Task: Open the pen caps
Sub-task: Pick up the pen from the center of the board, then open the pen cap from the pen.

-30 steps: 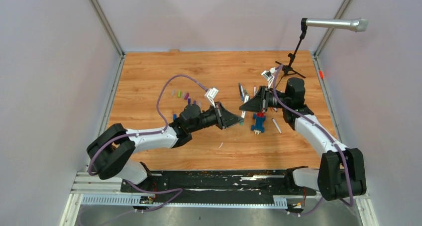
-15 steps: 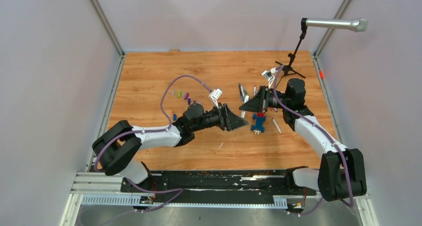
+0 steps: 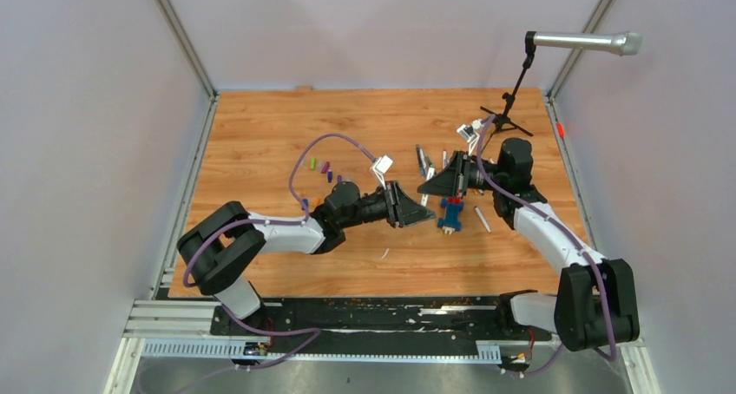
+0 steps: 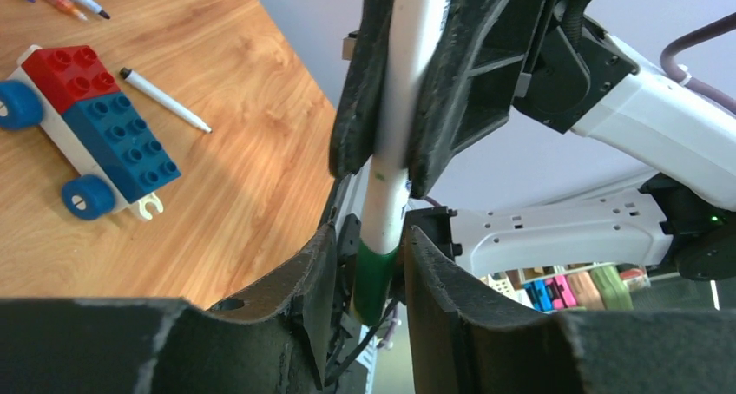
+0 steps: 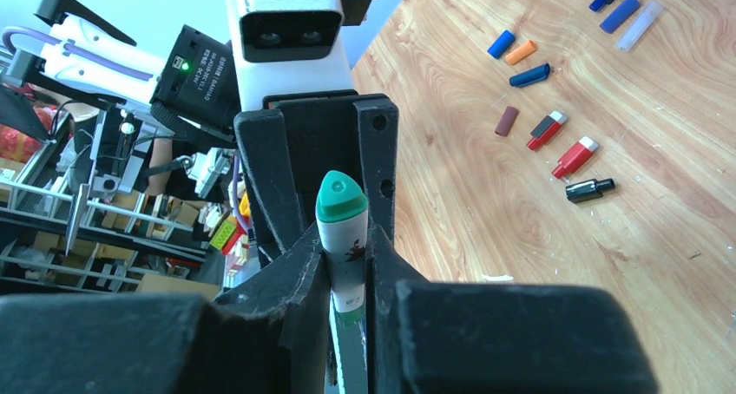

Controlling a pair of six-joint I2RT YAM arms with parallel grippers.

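We see the two arms meet over the middle of the wooden counter (image 3: 260, 134), tool to tool, with one pen stretched between them above the surface. The right tool (image 5: 347, 233) is closed tight on the white pen barrel (image 4: 386, 194), its two black fingers pressed against both sides of it. The end of that pen wears a green plastic cap (image 4: 375, 277) with a rounded tip, and this cap sits between the fingers of the left tool (image 4: 371, 238). The left tool is partly open: its jaws stand on either side of the cap, and in the left wrist view we make out a thin dark slit on each side, so we do not read it as a grip.

Just below the held pen, on the counter, rests a blue-and-red block car (image 4: 95, 129) with blue wheels, and beside it lies a thin white pen with a black tip (image 4: 165, 101).

Other caps lie loose on the counter, apart from both tools. In the right wrist view we count a blue cap (image 5: 501, 43), an orange cap (image 5: 521, 52), a brown cap (image 5: 506, 121) and a black cap (image 5: 590, 189). From above, a loose green cap (image 3: 312, 163) and a purple cap (image 3: 323, 166) lie beside the left arm's cable. A microphone stand (image 3: 518, 86) stands at the far right corner.
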